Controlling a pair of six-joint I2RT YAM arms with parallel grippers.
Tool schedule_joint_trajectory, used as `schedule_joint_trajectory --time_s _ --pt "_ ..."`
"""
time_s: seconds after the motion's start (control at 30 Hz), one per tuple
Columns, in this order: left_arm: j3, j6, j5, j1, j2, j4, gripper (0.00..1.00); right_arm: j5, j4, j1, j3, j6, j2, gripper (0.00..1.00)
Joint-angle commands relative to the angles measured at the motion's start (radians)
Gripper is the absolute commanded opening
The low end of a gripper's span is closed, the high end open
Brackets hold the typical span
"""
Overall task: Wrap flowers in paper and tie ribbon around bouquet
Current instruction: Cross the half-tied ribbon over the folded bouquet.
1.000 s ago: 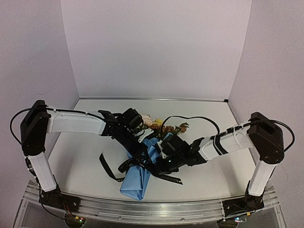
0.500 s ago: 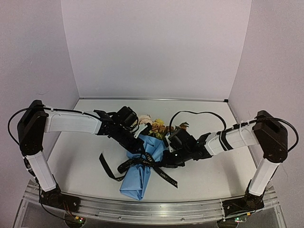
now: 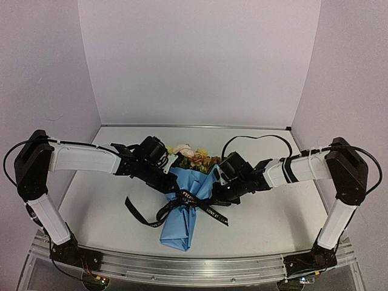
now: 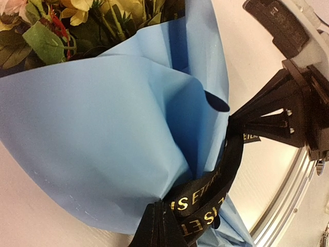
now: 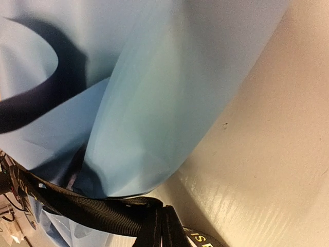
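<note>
Stems are hidden inside the cone; only the heads of the flowers (image 3: 193,157) stick out at its far, open end, yellow, cream and rust with green leaves. The paper (image 3: 182,221) forms that cone, light blue face out, narrow folded end toward the arm bases. The bouquet (image 3: 188,182) lies on the surface (image 3: 260,218), centred between the arms.

The ribbon (image 3: 189,199) crosses the cone's waist, pulled taut to both sides, with loose tails trailing left and right on the surface. Whether a knot is there is hard to make out.

The left end effector (image 3: 171,185) is closed tight on the ribbon; its fingers are cut off at the bottom of the left wrist view, where the band bunches in. The right end effector (image 3: 216,193) is also clamped on the ribbon, fingers likewise cut off in its own view.

The lettering is gold capitals. Only fragments like "ETE" read in the left wrist view, and it is too small from the top.
</note>
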Motion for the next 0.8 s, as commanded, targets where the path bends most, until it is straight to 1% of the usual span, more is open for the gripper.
schedule_joint_trajectory --time_s 0.0,0.13,0.37,0.53,0.57,0.67,0.77 --pt "-0.033 -0.033 -0.045 0.008 -0.052 0.048 0.0 -0.009 -0.074 -0.043 0.056 -0.029 0.003 0.0" --pt "-0.06 -0.053 -0.053 0.008 -0.068 0.073 0.0 -0.015 -0.11 -0.06 0.084 -0.044 0.017 0.0" --pt "-0.039 -0.088 0.021 0.008 -0.02 0.135 0.0 -0.049 -0.151 -0.069 0.142 -0.073 0.041 0.0" --pt "-0.035 -0.125 0.055 0.008 0.003 0.173 0.0 -0.084 -0.25 -0.07 0.206 -0.144 0.038 0.01" --pt "-0.033 -0.127 0.057 0.008 0.007 0.169 0.0 -0.089 -0.264 -0.07 0.211 -0.152 0.031 0.02" --pt "-0.029 -0.121 0.072 0.008 0.012 0.16 0.0 -0.093 -0.302 -0.067 0.214 -0.171 0.006 0.12" --pt "-0.026 -0.111 0.092 0.009 0.019 0.151 0.0 -0.081 -0.345 -0.059 0.212 -0.206 -0.037 0.25"
